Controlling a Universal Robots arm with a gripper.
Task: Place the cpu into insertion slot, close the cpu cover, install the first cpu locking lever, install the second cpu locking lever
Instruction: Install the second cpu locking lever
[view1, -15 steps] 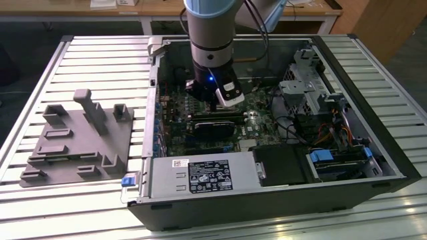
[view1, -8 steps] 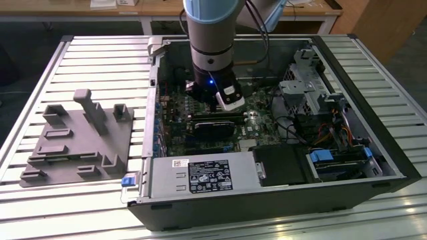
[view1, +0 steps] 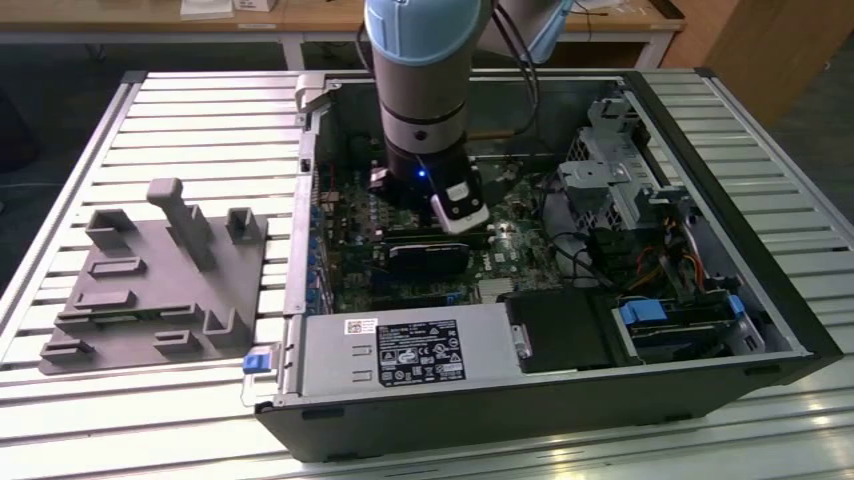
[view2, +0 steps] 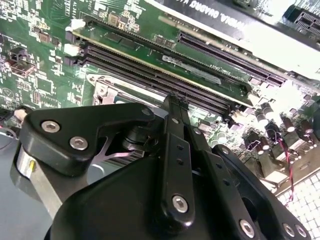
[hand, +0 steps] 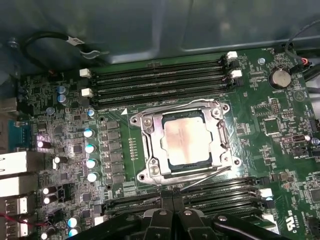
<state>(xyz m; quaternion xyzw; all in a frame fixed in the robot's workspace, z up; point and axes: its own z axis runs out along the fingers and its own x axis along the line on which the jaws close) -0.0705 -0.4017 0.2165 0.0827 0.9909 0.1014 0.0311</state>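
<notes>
Currently the jaws (hand: 172, 212) stand closed, fingertips pressed together with nothing visible between them, in both wrist views. In the first wrist view they hang above the memory slots (hand: 210, 195) just beside the socket, apart from the board.

The cpu (hand: 186, 138) lies seated in the insertion slot (hand: 150, 172) near the middle of the motherboard (hand: 280, 125), pale face upward. The cpu cover (hand: 217, 131) lies down around it as a grey metal frame. Thin wire locking levers (hand: 205, 176) run along the socket's edges; one crosses the edge nearest the jaws at a slant, and whether either is hooked under its catch cannot be told.

Risks, as a judgement:

- Closed fingertips pushing a thin wire lever may slip off it and strike the memory slots or the small capacitors (hand: 90, 155) beside the socket.
- A lever driven past its catch without hooking would spring back and leave the cover unclamped.
- Pressure on the cover with the chip slightly out of square could damage the socket contacts; seating accuracy cannot be confirmed here.
- In the exterior view the arm (view1: 424, 100) reaches deep into the computer case (view1: 747, 300) on the worktop (view1: 200, 120); sideways travel could bring it against the black card (view1: 427, 262) or the cables (view1: 667, 262).
</notes>
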